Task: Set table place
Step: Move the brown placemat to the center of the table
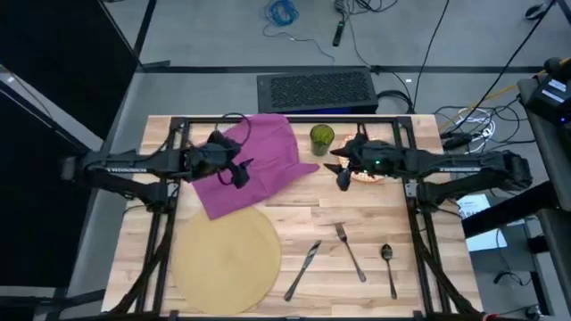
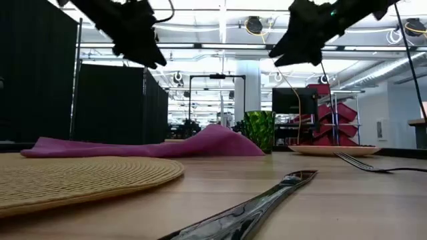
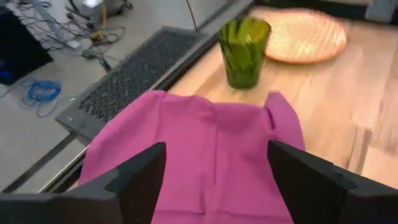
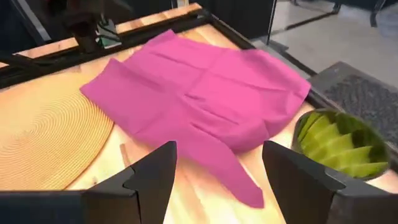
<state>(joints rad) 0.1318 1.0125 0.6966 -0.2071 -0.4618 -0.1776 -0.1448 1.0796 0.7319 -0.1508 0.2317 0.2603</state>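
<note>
Left to right on the table (image 1: pixel 375 232), clock directions as in the high view. Mat (image 1: pixel 226 259) lies flat at the table's 7 o'clock corner, bare, nothing on it. Napkin (image 1: pixel 254 162), pink, is spread loose at 11 o'clock, its near edge just beside the mat's far rim, maybe touching. Left gripper (image 1: pixel 239 176) hovers over the napkin's left part, raised off the table in the low view, fingers spread, holding nothing. Knife (image 1: pixel 302 270), fork (image 1: pixel 351 251) and spoon (image 1: pixel 389 267) lie in a row at 5–6 o'clock, right of the mat, all apart from it. Green cup (image 1: pixel 322 137) stands upright at 12 o'clock by the napkin's right corner. Right gripper (image 1: pixel 343 176) hangs just right of that corner, also raised, fingers spread, empty. Plate (image 1: pixel 368 173) sits under the right arm at 1 o'clock, mostly hidden.

Risks, as judgement: the cup is close to the napkin; dragging the cloth could tip it. The napkin is loose and creased, so a pinch may catch one layer and let it unfold or bunch. The plate is flat and wide, so the grip could slip off its rim. The two grippers are apart, only the left over the napkin; crossing paths could collide them.

Mat versus hands: at 7 o'clock of the left gripper, near; at 8 o'clock of the right gripper, well apart.
</note>
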